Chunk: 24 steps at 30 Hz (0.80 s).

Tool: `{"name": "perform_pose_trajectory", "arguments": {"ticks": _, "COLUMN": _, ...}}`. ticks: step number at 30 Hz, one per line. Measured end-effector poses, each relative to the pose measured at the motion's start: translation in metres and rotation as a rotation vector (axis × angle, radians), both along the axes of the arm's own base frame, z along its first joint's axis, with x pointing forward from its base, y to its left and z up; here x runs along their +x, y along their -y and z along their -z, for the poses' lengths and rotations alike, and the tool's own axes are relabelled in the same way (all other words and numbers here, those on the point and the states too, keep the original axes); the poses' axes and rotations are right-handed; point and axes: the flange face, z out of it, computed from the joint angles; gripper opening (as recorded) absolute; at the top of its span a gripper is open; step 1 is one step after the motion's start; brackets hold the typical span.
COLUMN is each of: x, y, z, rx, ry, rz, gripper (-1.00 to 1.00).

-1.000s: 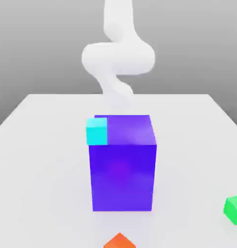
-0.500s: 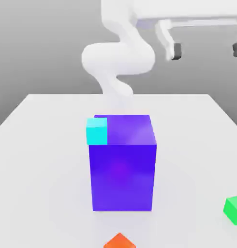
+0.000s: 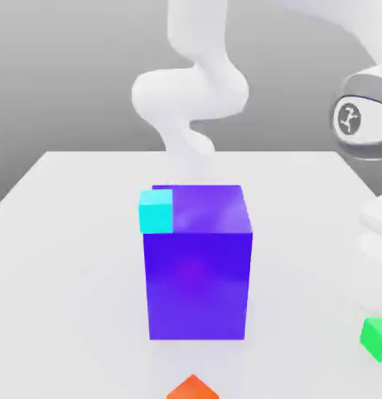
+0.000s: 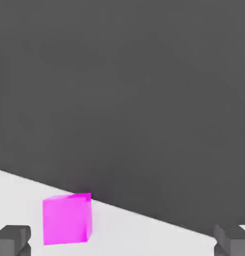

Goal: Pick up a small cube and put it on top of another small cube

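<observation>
Arm: the white arm (image 3: 196, 93) has swung; half a second ago the open fingers hung high toward the exterior view's right, and now white hand parts (image 3: 376, 234) show much lower at that same edge.
Claw: the gripper (image 4: 122, 242) stands wide, its two dark fingertips well apart in the hand view, nothing gripped between them.
Green cube: the small green cube (image 3: 373, 341) sits at the exterior view's right, low, cut by the frame edge. Same spot as before, but the lowered hand parts now come close above it and seem to hide some of it. Contact cannot be told.
Magenta cube: a magenta cube (image 4: 67, 220) lies near the table's edge in the hand view, nearer one fingertip than the other. Whether it is the green one under another colour, or a separate cube, cannot be told.
Purple block: the big blue-purple block (image 3: 198, 284) stands in the middle of the exterior view, unmoved.
Cyan cube: the cyan cube (image 3: 156, 212) shows at the block's upper corner, toward the exterior view's left, unmoved; whether it rests on the block is unclear.
Orange cube: the orange cube (image 3: 193, 388) is at bottom centre of the exterior view, partly out of frame, also unmoved.
Meaning: probably the approach to the magenta cube; picking and stacking remain undone.
Next: likely centring over the cube before lowering and closing. Off-centre, a finger could nudge it aside.
</observation>
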Motion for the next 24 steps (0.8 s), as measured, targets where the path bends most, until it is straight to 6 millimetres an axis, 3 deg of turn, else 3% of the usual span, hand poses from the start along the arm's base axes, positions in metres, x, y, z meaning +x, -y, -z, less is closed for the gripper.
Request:
{"name": "perform_pose_trajectory", "arguments": {"ticks": 4, "x": -0.015, "y": -0.03, "z": 0.072, "rx": -0.031, "ry": -0.073, "rz": -0.037, "gripper": 0.0}}
{"name": "perform_pose_trajectory", "arguments": {"ticks": 7, "x": -0.017, "y": -0.034, "z": 0.123, "rx": -0.036, "ry": -0.085, "rz": -0.043, "gripper": 0.0}}
{"name": "perform_pose_trajectory", "arguments": {"ticks": 8, "x": -0.018, "y": -0.034, "z": 0.136, "rx": -0.037, "ry": -0.085, "rz": -0.043, "gripper": -1.0}}
{"name": "perform_pose_trajectory", "arguments": {"ticks": 15, "x": -0.018, "y": -0.035, "z": 0.137, "rx": -0.036, "ry": -0.086, "rz": -0.044, "gripper": -1.0}}
{"name": "perform_pose_trajectory", "arguments": {"ticks": 19, "x": -0.022, "y": -0.036, "z": 0.084, "rx": -0.036, "ry": -0.087, "rz": -0.053, "gripper": -1.0}}
{"name": "perform_pose_trajectory", "arguments": {"ticks": 24, "x": -0.076, "y": -0.044, "z": 0.052, "rx": -0.046, "ry": -0.082, "rz": -0.186, "gripper": -1.0}}
